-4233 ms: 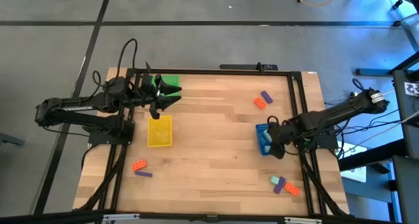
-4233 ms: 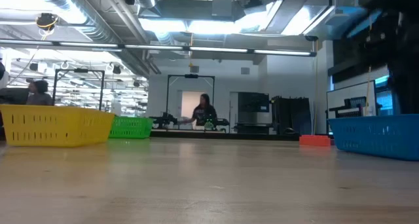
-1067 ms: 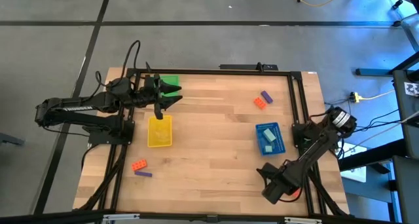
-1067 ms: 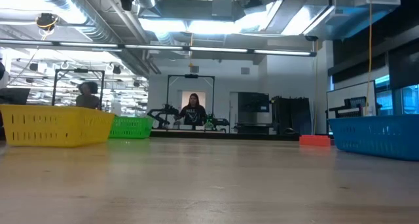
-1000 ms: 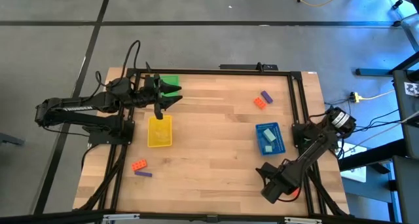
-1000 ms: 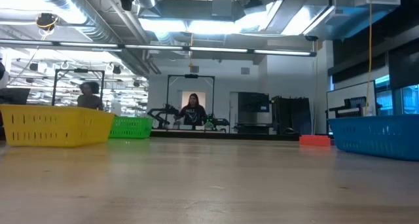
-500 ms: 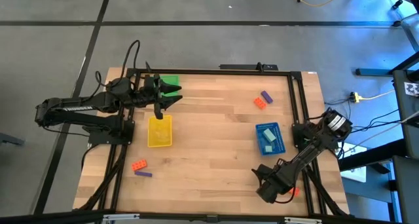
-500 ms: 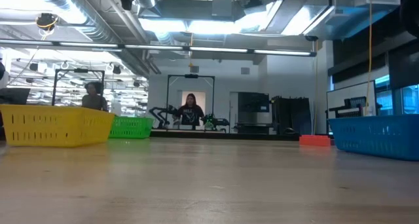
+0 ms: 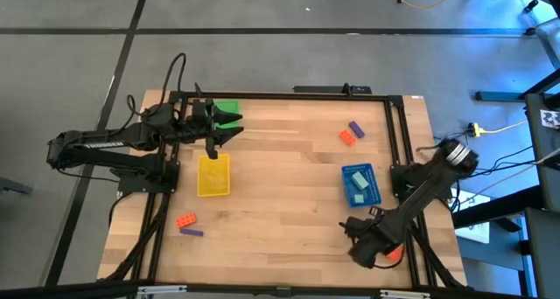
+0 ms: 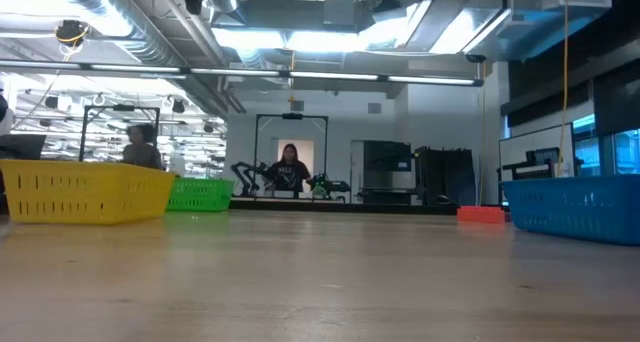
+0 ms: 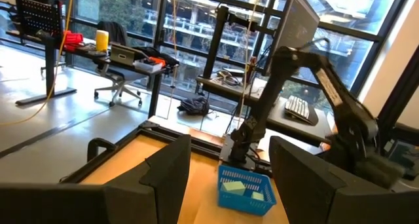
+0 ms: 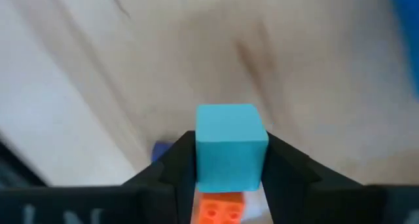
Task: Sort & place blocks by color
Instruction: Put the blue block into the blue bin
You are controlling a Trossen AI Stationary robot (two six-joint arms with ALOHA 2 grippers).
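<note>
At the table's near right corner my right gripper (image 9: 367, 246) points down, shut on a light teal block (image 12: 230, 149). An orange block (image 12: 222, 209) and a purple one (image 12: 160, 150) lie right beside it. My left gripper (image 9: 229, 127) waits open and high by the green tray (image 9: 226, 109), nothing between its fingers (image 11: 167, 178). An orange block (image 9: 348, 136) and a purple block (image 9: 356, 128) lie at the far right. Another orange (image 9: 185, 220) and purple (image 9: 192, 232) pair lies at the near left. My right gripper pinches the teal block by two opposite sides (image 12: 198, 152) between its two fingers, which come from above and point down. The block sits square in the hold. It is clear of the wood.
The yellow tray (image 9: 214, 175) stands at the left, below the green one. The blue tray (image 9: 360, 185) stands at the right with teal blocks in it, just beyond my right gripper. Bare wood fills the table's middle. People move in the room behind (image 10: 290, 167).
My right arm has swung from the blue tray to the table's near right corner. Its wrist has rolled somewhat.
</note>
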